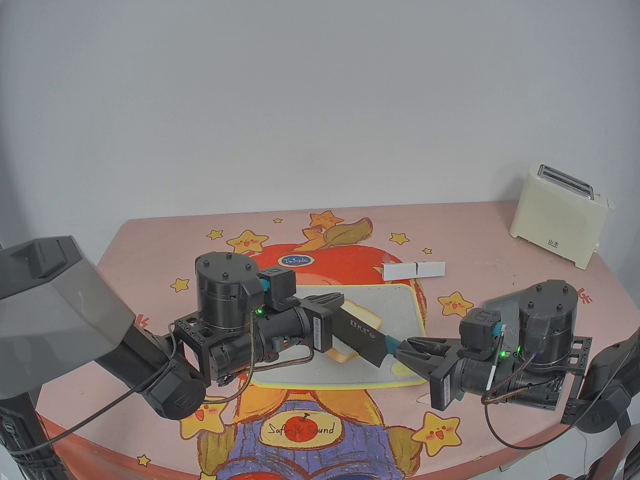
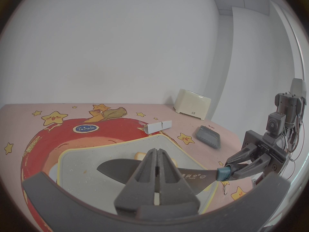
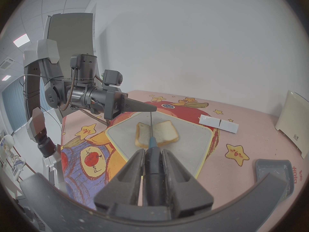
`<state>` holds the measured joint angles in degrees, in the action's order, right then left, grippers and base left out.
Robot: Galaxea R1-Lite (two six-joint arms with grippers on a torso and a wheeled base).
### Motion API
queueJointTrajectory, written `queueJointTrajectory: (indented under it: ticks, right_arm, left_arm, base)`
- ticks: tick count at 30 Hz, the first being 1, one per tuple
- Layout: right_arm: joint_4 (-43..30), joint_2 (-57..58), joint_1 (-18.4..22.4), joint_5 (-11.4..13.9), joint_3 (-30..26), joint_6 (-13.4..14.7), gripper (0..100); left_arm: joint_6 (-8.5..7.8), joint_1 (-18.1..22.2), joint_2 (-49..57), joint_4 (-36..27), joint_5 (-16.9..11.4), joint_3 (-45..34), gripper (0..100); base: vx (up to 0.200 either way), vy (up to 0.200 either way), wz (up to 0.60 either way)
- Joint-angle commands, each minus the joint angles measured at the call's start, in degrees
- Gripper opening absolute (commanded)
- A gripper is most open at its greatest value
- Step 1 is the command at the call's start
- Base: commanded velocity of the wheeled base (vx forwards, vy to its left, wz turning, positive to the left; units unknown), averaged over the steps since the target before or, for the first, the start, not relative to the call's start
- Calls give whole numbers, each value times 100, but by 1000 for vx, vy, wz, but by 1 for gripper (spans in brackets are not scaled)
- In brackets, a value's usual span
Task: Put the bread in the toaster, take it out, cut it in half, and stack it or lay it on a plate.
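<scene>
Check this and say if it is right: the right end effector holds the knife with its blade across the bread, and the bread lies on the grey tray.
Wrong in one place: the bread lies on the cutting board, not the grey tray, which sits apart beside it. The right end effector does hold the knife, blade across the bread. The right wrist view shows it.

We see a pink table (image 1: 467, 235) printed with cartoon stars and an apple. On it lie a pale cutting board (image 1: 400, 301) near the front, a folded white card (image 1: 413, 270) just behind it, a cream toaster (image 1: 560, 215) at the far right corner, and a grey tray (image 2: 208, 136) on the right.
</scene>
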<state>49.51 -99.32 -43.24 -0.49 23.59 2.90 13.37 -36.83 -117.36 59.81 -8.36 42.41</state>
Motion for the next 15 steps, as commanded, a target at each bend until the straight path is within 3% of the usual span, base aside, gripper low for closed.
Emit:
queueJointTrajectory:
  ticks: [1, 15]
  right_arm:
    - [-11, -44, -9, 5, -3, 0, 0]
    - [182, -61, -9, 5, -39, -9, 0]
  left_arm:
    - [7, 9, 2, -4, 1, -119, 0]
    - [-1, 18, 11, 22, 1, -137, 0]
  base:
    - [0, 0, 0]
    - [0, 0, 0]
